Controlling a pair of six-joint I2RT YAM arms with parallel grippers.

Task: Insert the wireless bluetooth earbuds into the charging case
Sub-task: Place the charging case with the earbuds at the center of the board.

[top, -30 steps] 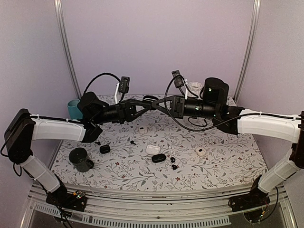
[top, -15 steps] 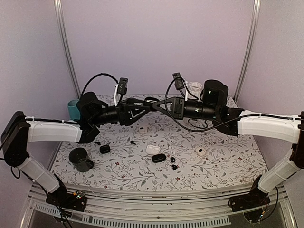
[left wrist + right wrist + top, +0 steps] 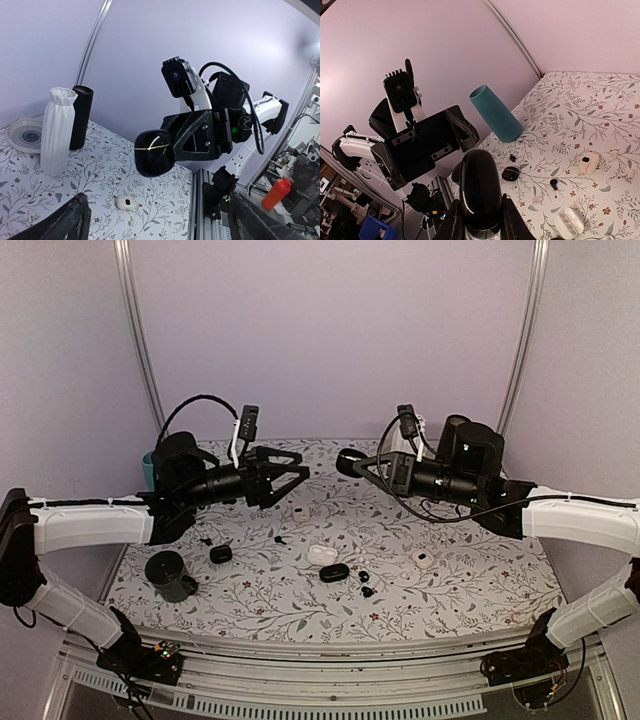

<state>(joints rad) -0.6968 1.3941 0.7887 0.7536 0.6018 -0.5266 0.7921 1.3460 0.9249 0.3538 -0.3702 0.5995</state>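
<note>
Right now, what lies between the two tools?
Only open air, in the top view: the open left tool faces the black case gripped by the right tool.

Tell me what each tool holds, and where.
Right tool pinches a rounded black case across its sides, near one end; most of it juts out. Left tool is open and empty.

Your floral-print worktop (image 3: pixel 480 590) carried a dark cup (image 3: pixel 168 575) near its left front and a teal cup (image 3: pixel 495 115) further back on that side. Around the middle lay a small black case (image 3: pixel 221 554), an open white case (image 3: pixel 322 554) with a larger black case (image 3: pixel 334 572) just beside it, and a small white case (image 3: pixel 422 559) to the right. Tiny black earbuds (image 3: pixel 367 591) lay scattered among them. A white vase (image 3: pixel 57 131), a black cylinder (image 3: pixel 80 117) and a plate (image 3: pixel 24 135) stood at the back.
</note>
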